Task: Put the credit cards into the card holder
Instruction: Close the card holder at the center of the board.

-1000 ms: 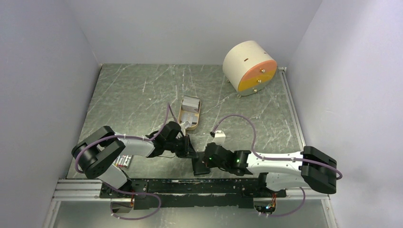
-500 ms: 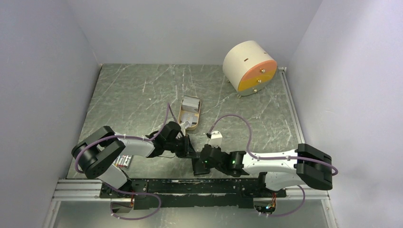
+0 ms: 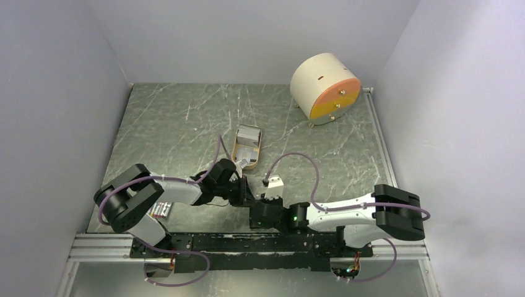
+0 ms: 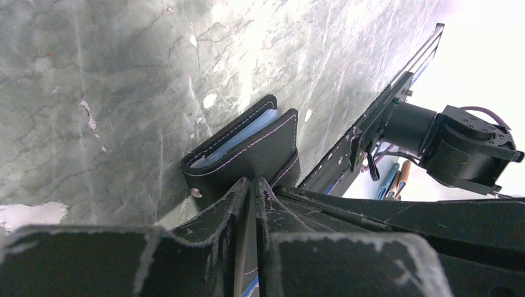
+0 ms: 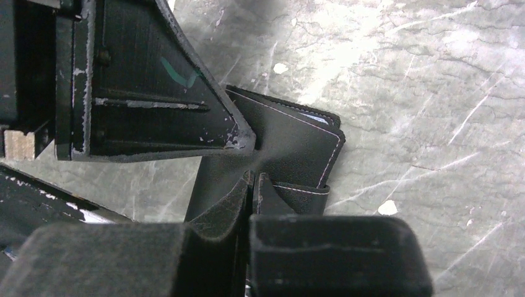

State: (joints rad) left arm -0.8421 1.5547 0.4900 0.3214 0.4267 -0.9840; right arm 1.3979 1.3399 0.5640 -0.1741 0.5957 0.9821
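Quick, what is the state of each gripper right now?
Left gripper: closed, fingers pinching the near edge of the black wallet.
Right gripper: closed, fingers pinching a flap of the same wallet.

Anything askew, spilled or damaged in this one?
Nothing spilled or damaged. The card holder lies folded, pinched by both the left gripper and the right gripper, while the credit cards sit in the tan tray.

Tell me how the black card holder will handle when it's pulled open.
Probably floppy: a flap of the card holder curls beside the shut right gripper. It looks thin and light, lying low on the table, so it would likely slide rather than tip. Its folded layers may spring closed once released.
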